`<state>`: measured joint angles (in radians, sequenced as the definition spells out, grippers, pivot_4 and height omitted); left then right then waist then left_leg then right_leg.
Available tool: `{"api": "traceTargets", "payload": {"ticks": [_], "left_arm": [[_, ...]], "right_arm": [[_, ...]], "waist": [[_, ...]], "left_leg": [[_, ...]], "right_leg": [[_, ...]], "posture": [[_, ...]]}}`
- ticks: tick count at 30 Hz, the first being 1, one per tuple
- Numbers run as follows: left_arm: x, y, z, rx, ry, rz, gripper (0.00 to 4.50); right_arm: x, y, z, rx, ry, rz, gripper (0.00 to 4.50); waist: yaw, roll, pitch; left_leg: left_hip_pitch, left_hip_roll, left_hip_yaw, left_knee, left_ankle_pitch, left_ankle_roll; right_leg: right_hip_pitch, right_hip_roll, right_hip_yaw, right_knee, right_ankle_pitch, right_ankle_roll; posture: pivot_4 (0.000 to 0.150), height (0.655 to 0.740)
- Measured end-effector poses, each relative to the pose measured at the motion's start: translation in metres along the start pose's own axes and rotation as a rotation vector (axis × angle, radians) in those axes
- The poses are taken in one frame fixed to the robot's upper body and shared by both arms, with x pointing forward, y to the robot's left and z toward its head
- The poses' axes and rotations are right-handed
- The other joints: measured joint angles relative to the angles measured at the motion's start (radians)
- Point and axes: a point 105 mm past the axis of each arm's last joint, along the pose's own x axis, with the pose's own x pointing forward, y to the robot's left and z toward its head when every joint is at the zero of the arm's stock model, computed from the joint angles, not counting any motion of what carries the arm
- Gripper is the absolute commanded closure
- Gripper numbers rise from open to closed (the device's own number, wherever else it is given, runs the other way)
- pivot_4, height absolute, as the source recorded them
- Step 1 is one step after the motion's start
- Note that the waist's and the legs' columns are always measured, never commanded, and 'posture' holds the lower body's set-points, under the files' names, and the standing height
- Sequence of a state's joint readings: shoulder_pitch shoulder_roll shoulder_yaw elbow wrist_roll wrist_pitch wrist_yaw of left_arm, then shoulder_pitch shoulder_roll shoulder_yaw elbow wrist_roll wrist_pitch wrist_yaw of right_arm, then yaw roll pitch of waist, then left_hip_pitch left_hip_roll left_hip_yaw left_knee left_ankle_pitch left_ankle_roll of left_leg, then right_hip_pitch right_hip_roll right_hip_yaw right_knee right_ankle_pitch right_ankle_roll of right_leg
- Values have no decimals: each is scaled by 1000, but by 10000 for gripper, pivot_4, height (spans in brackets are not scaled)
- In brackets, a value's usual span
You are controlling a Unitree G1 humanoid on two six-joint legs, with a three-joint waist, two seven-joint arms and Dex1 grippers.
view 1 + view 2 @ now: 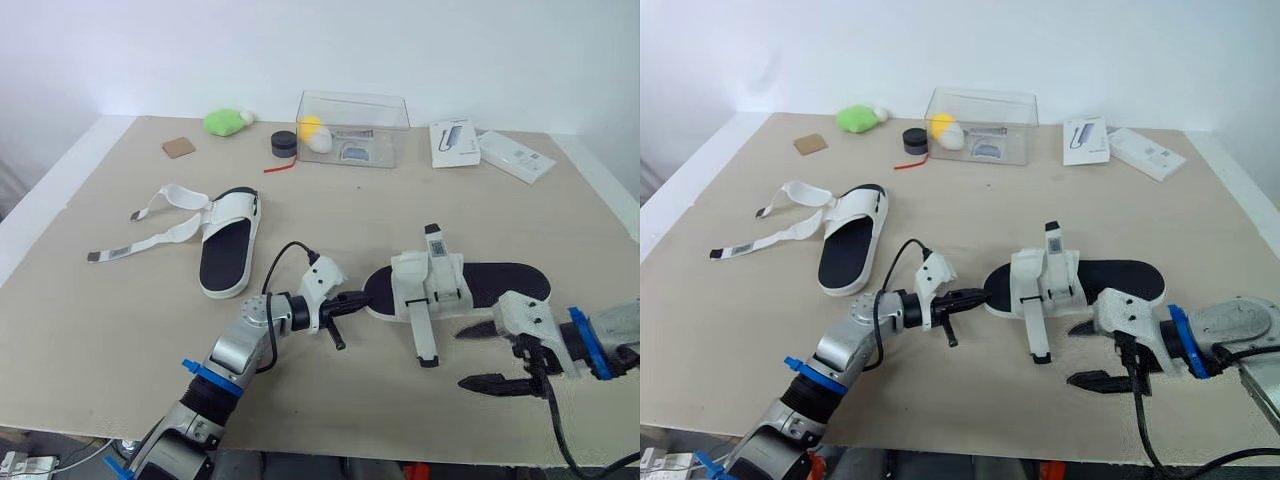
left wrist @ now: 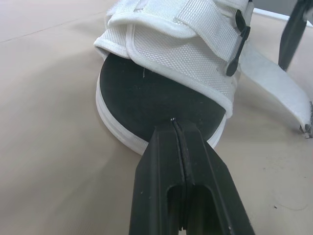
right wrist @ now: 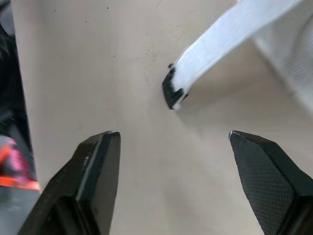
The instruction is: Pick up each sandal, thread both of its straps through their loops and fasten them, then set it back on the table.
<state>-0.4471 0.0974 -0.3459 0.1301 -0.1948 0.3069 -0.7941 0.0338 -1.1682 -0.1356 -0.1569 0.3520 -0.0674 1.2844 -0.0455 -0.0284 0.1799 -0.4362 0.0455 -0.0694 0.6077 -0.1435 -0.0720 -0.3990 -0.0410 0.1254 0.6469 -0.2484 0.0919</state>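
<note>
Beside sandal toe (image 2: 146, 98), left pincer (image 2: 174, 125) closed, right pincer (image 3: 172, 133) wide, strap tip (image 3: 173, 93) ahead

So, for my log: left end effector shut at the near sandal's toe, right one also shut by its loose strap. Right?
No: the right end effector is open, fingers wide apart by the strap, as the right wrist view shows. The left end effector is shut at the toe of the sandal.
</note>
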Motion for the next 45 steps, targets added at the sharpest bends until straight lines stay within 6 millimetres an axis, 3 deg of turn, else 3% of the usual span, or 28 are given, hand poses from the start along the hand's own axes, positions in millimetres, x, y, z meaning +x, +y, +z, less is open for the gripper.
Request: {"api": "traceTargets", "payload": {"ticks": [1,2,4,7,10,13,15,18,19,20,21,25,26,27,28,34,35,38,39,42,45], "left_arm": [[0,-1,-1,-3,2,-2,45000],[0,-1,-1,-3,1,-2,45000],[0,-1,-1,-4,1,-2,45000],[0,-1,-2,-7,3,0,45000],[-1,-2,-4,-14,7,1,45000],[-1,-2,-4,-15,7,0,45000],[0,-2,-4,-15,7,-1,45000],[0,-2,-4,-16,7,-1,45000],[0,-2,-4,-16,7,-1,45000],[0,-2,-4,-16,7,-1,45000],[0,-2,-4,-16,7,-1,45000],[0,-2,-4,-17,7,-1,45000],[0,-2,-4,-17,7,-1,45000],[0,-2,-5,-17,7,-1,45000],[0,-2,-4,-16,8,-1,45000],[0,-1,-5,-14,10,-1,45000],[0,-1,-4,-11,12,-3,45000],[0,0,-4,-8,14,-3,45000],[1,-1,-5,-10,15,-5,45000],[1,0,-5,-8,14,-4,45000],[2,-1,-4,-8,13,-6,45000]], "right_arm": [[-3,-4,-4,-242,-9,-33,647],[-4,-4,-5,-293,-13,-38,647],[-3,-1,-1,-640,-78,-57,647],[0,0,2,-824,-100,-68,647],[10,3,3,-1128,-153,-79,647],[14,3,2,-1162,-161,-65,647],[15,3,0,-1168,-154,-58,647],[20,1,-1,-1166,-158,-52,8451],[21,1,-1,-1166,-160,-52,8451],[23,2,0,-1165,-167,-52,14472],[24,3,0,-1164,-172,-51,16001],[37,6,2,-1164,-212,-46,34160],[40,8,3,-1163,-226,-41,37585],[41,8,3,-1163,-229,-40,37585],[43,9,4,-1166,-238,-37,44835],[40,14,18,-1127,-297,3,44835],[39,14,34,-972,-334,-27,44835],[36,9,51,-846,-376,-63,44835],[31,7,64,-618,-385,-45,44835],[30,2,74,-509,-411,-51,44835],[30,-15,84,-217,-441,-77,44835]], "waist": [[-1,1,0],[-1,1,0],[-2,0,0],[-3,1,0],[-3,1,0],[-2,1,0],[-2,1,0],[-2,1,0],[-2,1,0],[-2,1,0],[-2,1,0],[-2,1,0],[-2,1,0],[-2,1,0],[-2,1,0],[-2,1,0],[0,4,0],[0,3,0],[0,3,0],[0,1,0],[-1,1,0]], "left_leg": [[0,-1,0,1,0,0],[0,-1,0,1,0,0],[2,0,0,0,0,0],[8,-1,0,-1,0,0],[13,-1,0,-3,0,0],[14,-1,0,-3,0,0],[14,-2,0,-3,0,0],[15,-2,0,-3,0,0],[15,-2,0,-3,0,0],[16,-2,0,-3,0,0],[16,-2,0,-3,0,0],[16,-2,0,-3,0,0],[16,-2,0,-3,0,0],[16,-2,0,-3,0,0],[16,-2,0,-3,0,0],[16,-2,0,-3,0,0],[16,-3,0,-4,1,0],[15,-3,0,-4,1,0],[15,-3,0,-4,1,0],[15,-2,0,-4,0,0],[14,-2,0,-4,0,0]], "right_leg": [[1,-1,0,0,0,0],[1,-2,0,0,0,0],[4,-1,0,-1,0,1],[10,-1,1,-1,-1,0],[15,-1,1,-1,-1,-2],[16,-2,1,-1,-2,-3],[17,-2,2,-1,-2,-3],[17,-2,2,-1,-2,-3],[18,-2,2,-1,-2,-3],[18,-2,2,-1,-2,-3],[18,-2,2,-1,-2,-3],[18,-2,2,-1,-2,-4],[18,-2,2,-1,-2,-4],[18,-2,2,-1,-2,-4],[18,-2,2,-1,-2,-4],[18,-3,2,-1,-3,-4],[18,-3,2,-1,-3,-4],[18,-4,2,-1,-3,-4],[18,-4,2,-1,-3,-4],[18,-4,1,-1,-4,-4],[17,-4,1,-1,-4,-4]], "posture": [[1500,7400],[1500,7400],[1500,7400],[1500,7400],[1500,7400],[1500,7400],[1500,7400],[1500,7400],[1500,7400],[1500,7400],[1500,7400],[1500,7400],[1500,7400],[1500,7400],[1500,7400],[1500,7400],[1500,7400],[1500,7400],[1500,7400],[1500,7400],[1500,7400]]}}
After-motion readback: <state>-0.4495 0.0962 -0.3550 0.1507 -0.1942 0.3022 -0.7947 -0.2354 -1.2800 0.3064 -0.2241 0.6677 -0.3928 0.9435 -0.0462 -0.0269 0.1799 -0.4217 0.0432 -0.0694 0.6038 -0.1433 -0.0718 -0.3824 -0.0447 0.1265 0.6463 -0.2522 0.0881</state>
